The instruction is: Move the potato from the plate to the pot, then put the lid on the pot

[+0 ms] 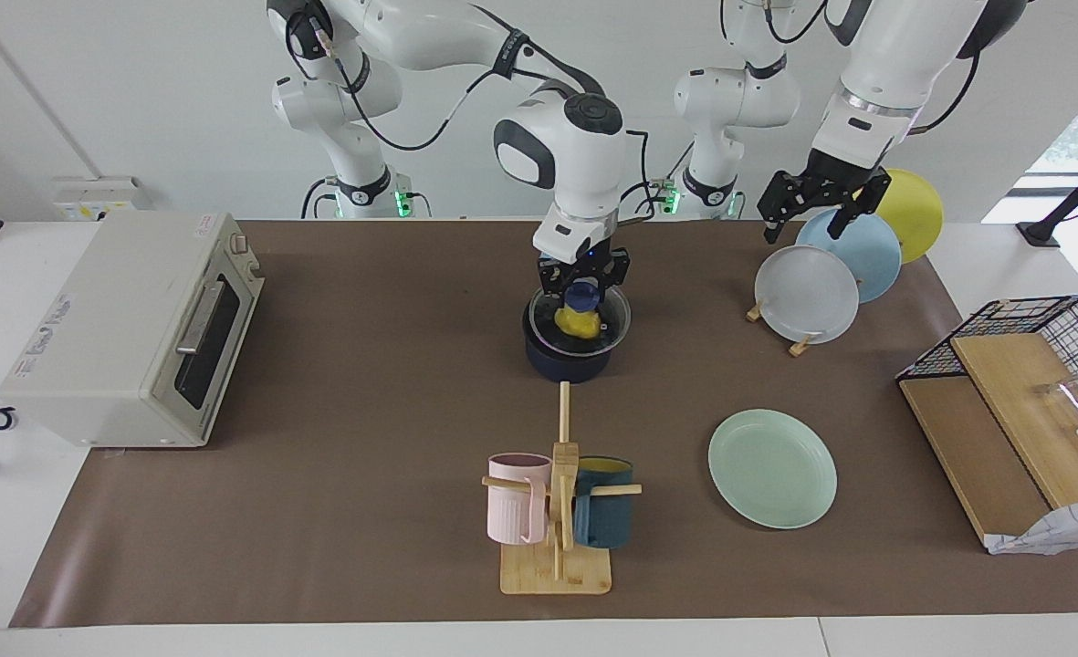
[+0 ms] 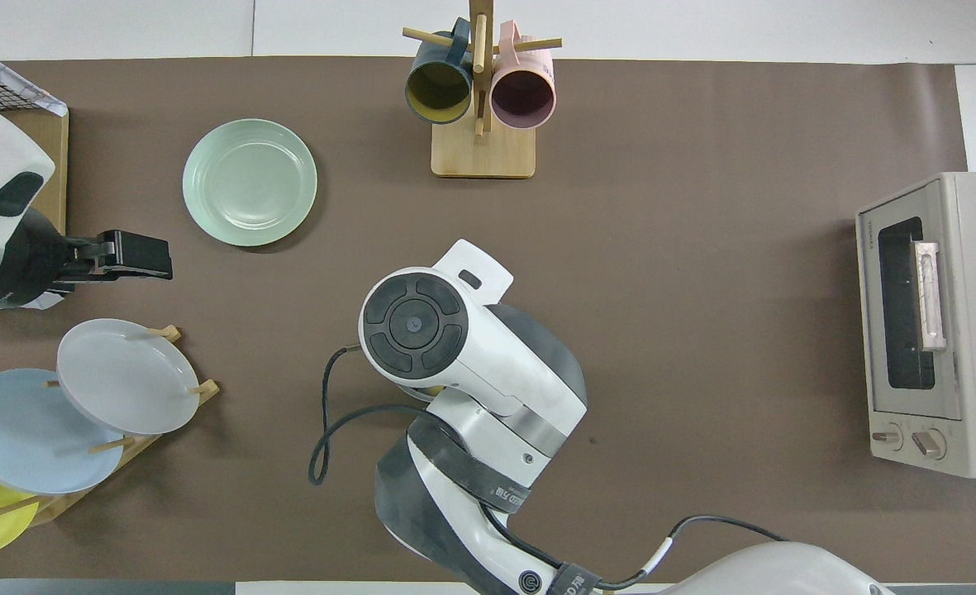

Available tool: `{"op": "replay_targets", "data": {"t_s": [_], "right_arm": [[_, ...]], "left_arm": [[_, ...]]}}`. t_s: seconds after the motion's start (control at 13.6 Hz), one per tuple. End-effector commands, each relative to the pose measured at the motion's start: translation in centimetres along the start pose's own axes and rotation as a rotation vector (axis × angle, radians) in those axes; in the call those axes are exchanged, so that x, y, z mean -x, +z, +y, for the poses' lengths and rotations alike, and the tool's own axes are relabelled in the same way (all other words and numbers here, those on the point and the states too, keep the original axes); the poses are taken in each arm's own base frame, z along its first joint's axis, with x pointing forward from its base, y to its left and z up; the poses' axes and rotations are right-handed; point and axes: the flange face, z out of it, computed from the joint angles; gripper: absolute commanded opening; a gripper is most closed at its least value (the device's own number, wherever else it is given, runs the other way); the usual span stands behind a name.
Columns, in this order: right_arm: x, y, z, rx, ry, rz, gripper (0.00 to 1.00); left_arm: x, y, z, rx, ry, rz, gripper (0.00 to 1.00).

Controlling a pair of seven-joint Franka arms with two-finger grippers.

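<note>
The dark navy pot stands mid-table with the yellow potato inside it, seen through the glass. My right gripper is shut on the blue knob of the clear lid, which is level over the pot's rim, slightly off toward the left arm's end. I cannot tell whether the lid rests on the rim. In the overhead view the right arm hides pot, potato and lid. The mint-green plate lies bare, farther from the robots. My left gripper hangs open over the plate rack and waits.
A toaster oven sits at the right arm's end. A wooden mug stand with a pink and a teal mug stands farther out than the pot. A plate rack and a wire basket with wooden boards are at the left arm's end.
</note>
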Motion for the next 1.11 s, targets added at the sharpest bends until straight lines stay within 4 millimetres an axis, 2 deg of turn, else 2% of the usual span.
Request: {"op": "replay_targets", "data": {"t_s": [0.0, 0.07, 0.37, 0.44, 0.59, 0.74, 0.81, 0.96, 1.03], "right_arm": [[-0.3, 0.9, -0.3, 0.033, -0.017, 0.039, 0.0], [-0.4, 1.6, -0.2, 0.048, -0.025, 0.039, 0.0], [-0.4, 2.4, 0.1, 0.053, -0.021, 0.022, 0.0], [-0.4, 2.4, 0.0, 0.052, -0.022, 0.019, 0.0], [-0.4, 2.4, 0.1, 0.042, -0.013, 0.011, 0.0], [-0.4, 2.6, 0.2, 0.046, -0.004, 0.006, 0.0], [-0.4, 2.6, 0.2, 0.043, 0.0, 0.001, 0.0], [-0.3, 2.7, 0.1, 0.031, 0.025, -0.008, 0.0], [-0.3, 2.7, 0.0, 0.031, 0.028, -0.008, 0.0]], "left_arm": [[0.1, -1.1, -1.1, -0.022, 0.02, -0.007, 1.0], [0.0, -1.0, -1.4, -0.024, 0.021, -0.013, 1.0], [0.3, 0.0, -1.4, -0.039, 0.067, -0.08, 1.0], [0.2, -0.7, -1.6, -0.037, 0.065, -0.075, 1.0], [0.0, -0.3, -1.1, -0.045, 0.073, -0.104, 1.0], [-0.1, -1.9, -0.9, -0.041, 0.081, -0.086, 1.0], [0.0, -1.9, -1.0, -0.043, 0.08, -0.095, 1.0], [0.1, -2.2, -1.4, -0.04, 0.093, -0.097, 1.0], [-0.1, -1.9, -2.2, -0.039, 0.109, -0.099, 1.0]]}}
